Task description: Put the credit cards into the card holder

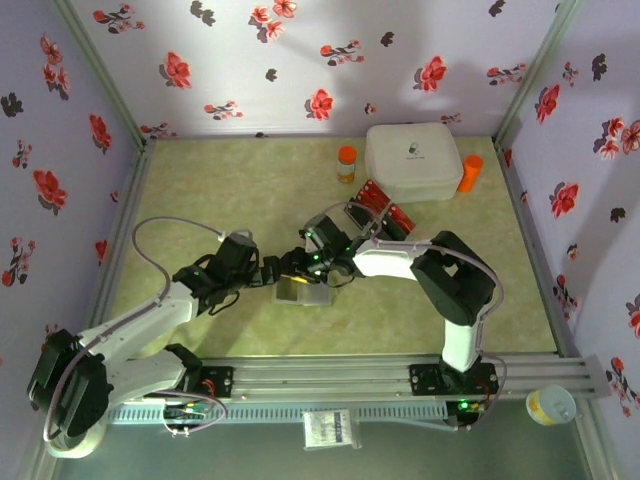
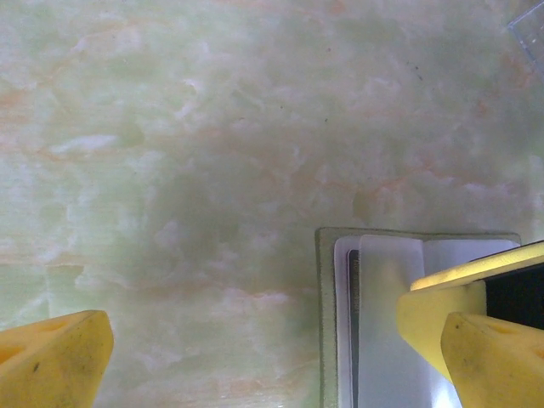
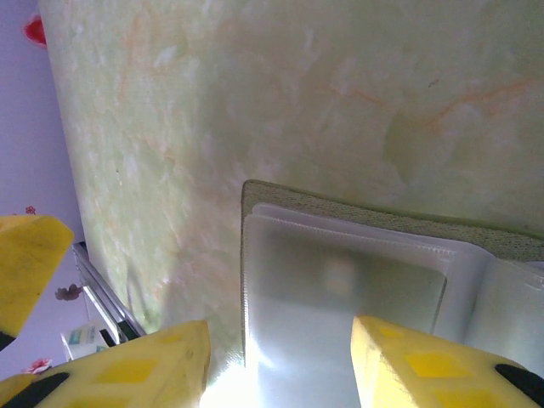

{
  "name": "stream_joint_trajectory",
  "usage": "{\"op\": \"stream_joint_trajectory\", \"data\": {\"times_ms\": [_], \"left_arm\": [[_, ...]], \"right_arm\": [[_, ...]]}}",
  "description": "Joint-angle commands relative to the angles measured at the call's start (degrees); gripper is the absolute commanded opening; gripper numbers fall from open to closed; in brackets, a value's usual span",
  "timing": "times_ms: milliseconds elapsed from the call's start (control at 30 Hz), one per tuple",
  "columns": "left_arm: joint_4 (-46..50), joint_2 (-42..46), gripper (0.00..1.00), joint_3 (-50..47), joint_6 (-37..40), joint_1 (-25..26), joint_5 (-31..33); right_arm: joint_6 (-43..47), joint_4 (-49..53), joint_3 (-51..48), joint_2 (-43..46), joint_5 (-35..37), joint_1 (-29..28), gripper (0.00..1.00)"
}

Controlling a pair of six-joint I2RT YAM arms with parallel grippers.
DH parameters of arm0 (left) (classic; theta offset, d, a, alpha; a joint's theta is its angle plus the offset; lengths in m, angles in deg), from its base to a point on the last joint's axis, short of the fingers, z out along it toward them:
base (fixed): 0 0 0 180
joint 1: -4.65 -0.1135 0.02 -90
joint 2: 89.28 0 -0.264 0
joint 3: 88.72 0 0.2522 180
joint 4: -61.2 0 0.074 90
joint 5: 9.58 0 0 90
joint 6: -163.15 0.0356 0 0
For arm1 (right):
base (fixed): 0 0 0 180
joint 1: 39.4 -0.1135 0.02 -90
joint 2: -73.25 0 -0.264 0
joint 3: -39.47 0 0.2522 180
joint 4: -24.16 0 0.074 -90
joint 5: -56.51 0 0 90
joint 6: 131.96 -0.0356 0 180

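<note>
Hanging over the open holder [image 1: 300,292] mid-table, the right claw [image 3: 276,327] is loose, holding nothing. The left claw [image 2: 272,340] is spread wide at the holder's 9 o'clock. A red and black object lies at the right claw's 2 o'clock, nearer that arm.

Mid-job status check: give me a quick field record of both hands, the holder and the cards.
left hand: open, empty, beside the card holder
right hand: open, empty, above the card holder's sleeves
card holder: lying open on the table, sleeves up
credit cards: none seen loose beside the white box
</note>
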Motion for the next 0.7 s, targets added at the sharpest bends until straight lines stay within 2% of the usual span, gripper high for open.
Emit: {"op": "stream_joint_trajectory", "data": {"times_ms": [0,267,367,567,667], "left_arm": [[-0.1,0.9,1.00,-0.8,-0.4,-0.6,-0.5],[-1.1,-0.1,1.00,-2.8,-1.0,-0.6,-1.2],[-1.6,-0.5,1.00,-3.7,-1.3,-0.6,-1.5],[-2.1,-1.2,1.00,-4.7,-1.6,-0.5,-1.7],[-2.6,-1.9,1.00,-5.0,-1.6,-0.6,-2.1]], "right_arm": [[-1.5,-1.4,0.9,-2.2,0.1,-0.5,0.48],[-2.8,-3.3,-0.4,-3.0,0.3,-0.5,0.48],[-3.1,-3.7,-1.0,-3.1,0.7,-0.5,0.44],[-3.5,-3.6,-1.5,-3.4,1.2,-0.5,0.16],[-3.6,-3.4,-1.4,-3.9,1.3,-0.6,0.09]]}}
